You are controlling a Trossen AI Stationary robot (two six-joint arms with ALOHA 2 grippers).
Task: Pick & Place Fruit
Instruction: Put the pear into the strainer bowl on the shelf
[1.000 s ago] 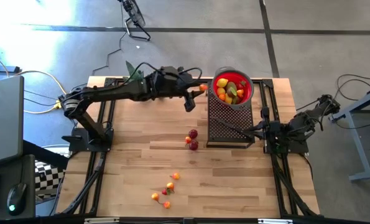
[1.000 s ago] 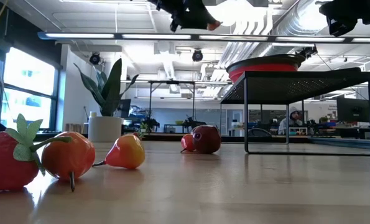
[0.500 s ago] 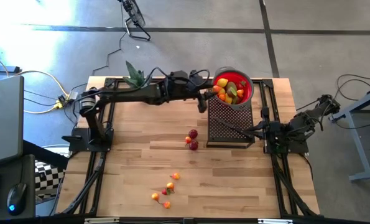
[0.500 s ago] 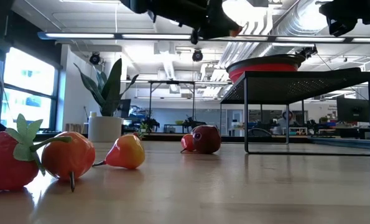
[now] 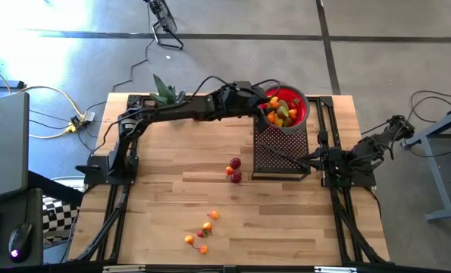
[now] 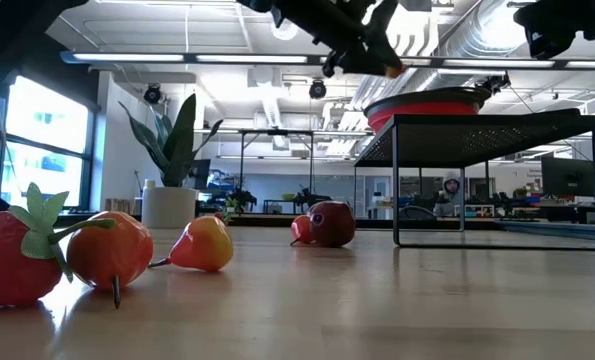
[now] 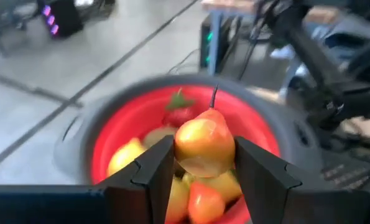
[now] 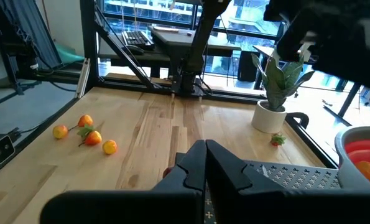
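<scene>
My left gripper (image 5: 266, 105) hangs over the left rim of the red bowl (image 5: 304, 111), shut on a yellow-orange pear-shaped fruit (image 7: 204, 146). The bowl (image 7: 113, 127) holds several yellow, orange and red fruits and stands on a black mesh stand (image 5: 280, 149). Two dark red fruits (image 5: 234, 170) lie on the table left of the stand. Several small orange ones (image 5: 202, 232) lie near the front edge. My right gripper (image 8: 204, 157) is shut on nothing, high above the table's right side (image 5: 317, 161). My left gripper pinches the pear-shaped fruit by the two sides of its wide body (image 7: 180, 149) between its two fingers. The fingers come nearly level from the table's left. The fruit sits upright, stem (image 7: 213, 98) up, lifted clear above the bowl's fruits.
A spiky green potted plant (image 5: 164, 91) stands at the table's far left corner. In the low view a strawberry (image 6: 12, 262), an orange fruit (image 6: 112, 250) and a small pear (image 6: 205, 245) lie close by. The stand (image 6: 497, 135) carries the bowl well above the tabletop.
My left gripper has travelled toward the table's right edge, from left of the stand to over the bowl's rim, carrying the pear-shaped fruit clear of everything. Its fingers have stayed shut on the fruit.
</scene>
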